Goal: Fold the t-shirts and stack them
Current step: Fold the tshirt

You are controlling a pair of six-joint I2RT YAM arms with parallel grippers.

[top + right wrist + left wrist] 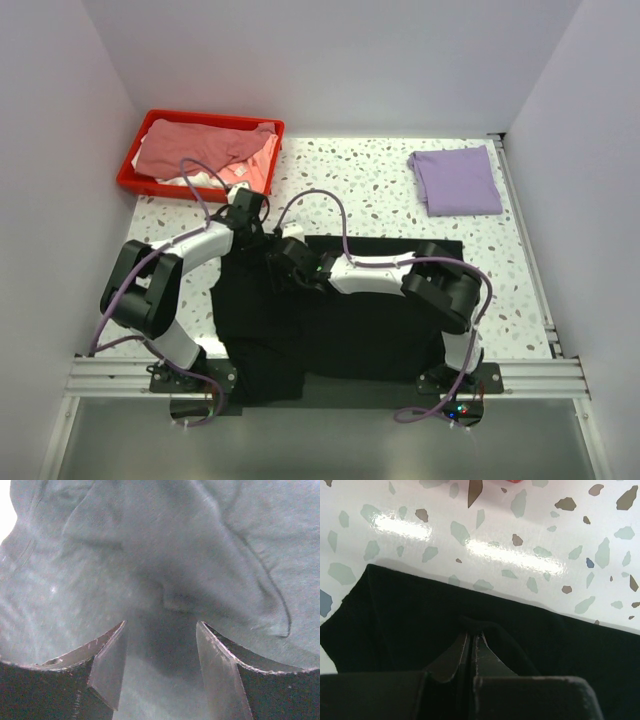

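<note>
Covering the near middle of the white speckled table, the plain black cloth t-shirt lies mostly flat. Its far edge is straight and its near left part is rumpled. At the far left, the red rectangular plastic bin holds a crumpled dusty pink t-shirt with some white cloth beneath it. At the far right, well apart from the black one, the light purple t-shirt lies folded into a neat rectangle. The left gripper has its fingers pressed together, pinching a small raised ridge of the black t-shirt just inside its far edge. The right gripper, just beside it, has its fingers spread wide over wrinkled black cloth and clamps nothing. Whether its tips touch the fabric cannot be told.
</note>
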